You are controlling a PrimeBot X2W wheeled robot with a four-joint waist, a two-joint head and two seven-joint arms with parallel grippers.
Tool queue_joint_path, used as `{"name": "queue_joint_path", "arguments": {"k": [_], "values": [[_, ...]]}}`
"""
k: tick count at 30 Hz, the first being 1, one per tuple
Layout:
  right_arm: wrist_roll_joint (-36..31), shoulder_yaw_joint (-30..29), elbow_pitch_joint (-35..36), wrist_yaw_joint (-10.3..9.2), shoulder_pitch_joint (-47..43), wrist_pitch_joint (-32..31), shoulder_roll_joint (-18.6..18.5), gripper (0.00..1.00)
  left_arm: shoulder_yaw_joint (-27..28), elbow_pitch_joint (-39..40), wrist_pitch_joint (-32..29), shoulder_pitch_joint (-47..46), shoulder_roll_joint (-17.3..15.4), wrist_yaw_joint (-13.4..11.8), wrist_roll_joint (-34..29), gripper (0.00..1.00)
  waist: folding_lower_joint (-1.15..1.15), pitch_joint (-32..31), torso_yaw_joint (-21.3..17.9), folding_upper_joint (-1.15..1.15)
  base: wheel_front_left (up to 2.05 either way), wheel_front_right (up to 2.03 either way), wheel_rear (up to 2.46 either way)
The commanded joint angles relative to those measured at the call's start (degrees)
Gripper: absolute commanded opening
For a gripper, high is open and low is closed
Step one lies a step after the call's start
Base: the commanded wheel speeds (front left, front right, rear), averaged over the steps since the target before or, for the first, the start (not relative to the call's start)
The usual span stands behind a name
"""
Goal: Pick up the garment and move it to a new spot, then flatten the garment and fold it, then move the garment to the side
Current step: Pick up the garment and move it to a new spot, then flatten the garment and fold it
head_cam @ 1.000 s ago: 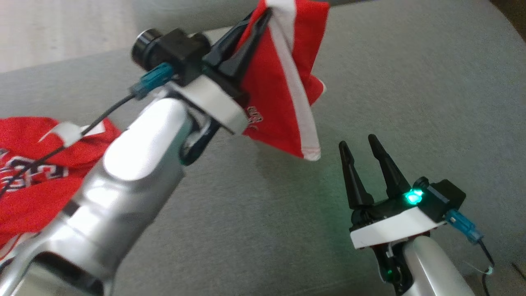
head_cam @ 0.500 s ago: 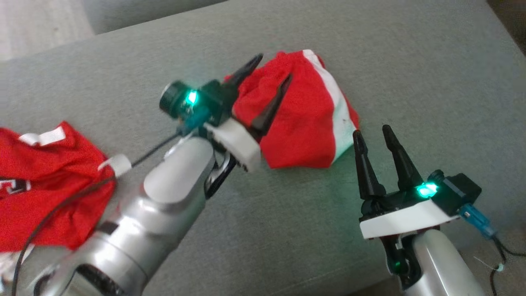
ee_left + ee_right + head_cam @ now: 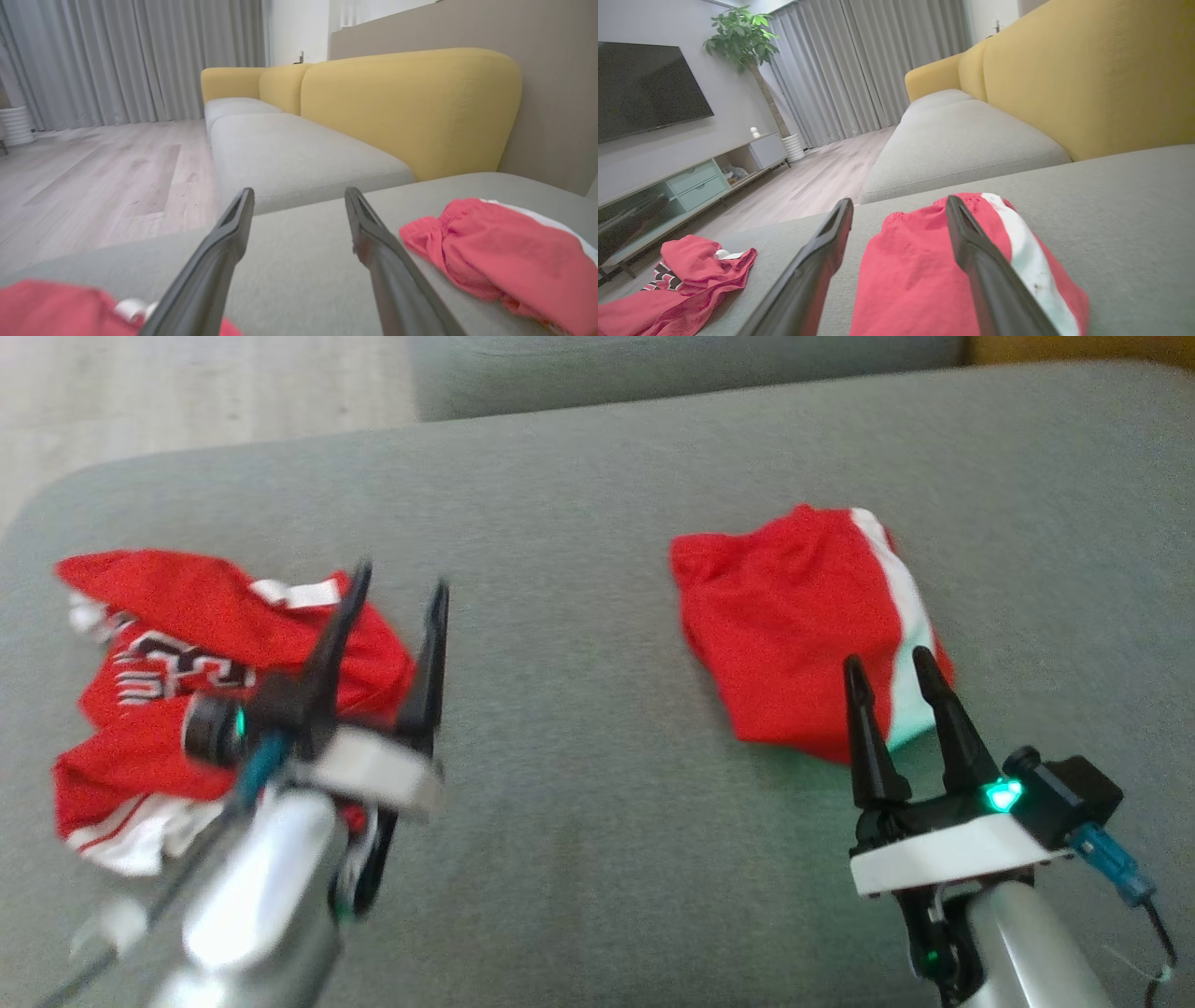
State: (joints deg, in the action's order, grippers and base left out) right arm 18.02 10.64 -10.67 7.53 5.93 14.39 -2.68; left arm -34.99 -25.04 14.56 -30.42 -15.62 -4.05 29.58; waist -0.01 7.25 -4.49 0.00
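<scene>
A broad grey sofa cushion [image 3: 579, 896] fills the head view, with a yellow backrest [image 3: 406, 102] and pale wooden floor [image 3: 107, 177] beyond it in the left wrist view.

A second ago the left gripper [image 3: 401, 577] held the red shorts [image 3: 794, 625] pinched up in the air. Now the shorts lie on the cushion to the robot's right, and that gripper has let go and drawn back to the left. Its fingers are spread wide with nothing between them, above a crumpled red jersey [image 3: 187, 635]. (The head camera has shifted too, so part of that apparent travel is the view's own.) The right gripper [image 3: 885, 658] is likewise spread wide and holds nothing. Its fingertips are at the near edge of the shorts, and the right wrist view looks along them over the red cloth [image 3: 915, 266].

This reads as the move to a new spot being done. The shorts look bunched at the waistband, so flattening is probably next.

The left gripper is motion-blurred in the head view and covers part of the jersey, whose lettering cannot be read. The right fingers hide the shorts' near hem, so I cannot tell whether they touch it. The left wrist view cuts the shorts [image 3: 504, 252] off at its right edge.
</scene>
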Motion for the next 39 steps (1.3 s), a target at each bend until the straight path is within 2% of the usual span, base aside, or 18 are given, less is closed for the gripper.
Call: {"name": "queue_joint_path", "arguments": {"k": [1, 5, 9, 17, 21, 25, 33, 37, 39], "values": [[-0.8, 0.7, 1.8, -0.04, -0.4, 0.6, -0.2, 1.0, 4.0, 5.0, 0.4, 3.4, -1.7, -1.3, -1.8, 1.0, 0.01, -2.0, 3.8, 0.0, 0.0, 0.0, 0.0], [-1.2, -0.4, 2.3, -0.04, -1.5, 0.6, -0.2, 1.0, 7.3, 11.2, 0.4, 12.6, -0.7, -1.5, -4.6, 1.0, 0.01, -2.6, 6.0, 0.0, 0.0, 0.0, 0.0], [-1.8, -1.1, 2.3, -0.04, -2.2, 0.6, -0.2, 1.0, 10.1, 14.2, 0.4, 18.6, 1.9, -0.9, -7.4, 1.0, 0.01, -2.8, 7.0, 0.0, 0.0, 0.0, 0.0], [-3.4, -2.6, 1.5, -0.04, -1.7, 0.6, -0.2, 1.0, 14.6, 15.6, 0.4, 21.4, 6.4, 2.1, -11.1, 1.0, 0.01, -2.5, 7.3, 0.0, 0.0, 0.0, 0.0], [-4.7, -5.9, 0.5, -0.04, 1.9, 0.6, -0.2, 1.0, 15.9, 15.2, 0.4, 21.0, 7.9, 4.2, -13.2, 1.0, 0.01, -1.3, 7.6, 0.0, 0.0, 0.0, 0.0], [-7.6, -11.0, -5.3, -0.04, 8.9, -0.3, -0.2, 1.0, 17.4, 14.2, 0.4, 20.7, 8.8, 5.7, -14.4, 1.0, 0.01, 0.7, 8.1, 0.0, 0.0, 0.0, 0.0], [-16.2, -28.5, -21.9, -0.04, 24.7, -8.6, -0.2, 1.0, 17.8, 12.0, 0.4, 19.0, 10.9, 8.3, -16.3, 1.0, 0.01, 5.0, 10.8, 0.0, 0.0, 0.0, 0.0], [-19.2, -33.4, -30.5, -0.04, 28.9, -10.3, -0.2, 1.0, 17.9, 11.1, 0.4, 18.1, 11.5, 9.1, -16.9, 1.0, 0.01, 6.3, 11.8, 0.0, 0.0, 0.0, 0.0], [-20.0, -33.9, -34.3, -0.04, 30.3, -9.9, -0.2, 1.0, 18.0, 10.9, 0.4, 17.8, 11.7, 9.4, -17.2, 1.0, 0.01, 6.7, 12.1, 0.0, 0.0, 0.0, 0.0]]}}
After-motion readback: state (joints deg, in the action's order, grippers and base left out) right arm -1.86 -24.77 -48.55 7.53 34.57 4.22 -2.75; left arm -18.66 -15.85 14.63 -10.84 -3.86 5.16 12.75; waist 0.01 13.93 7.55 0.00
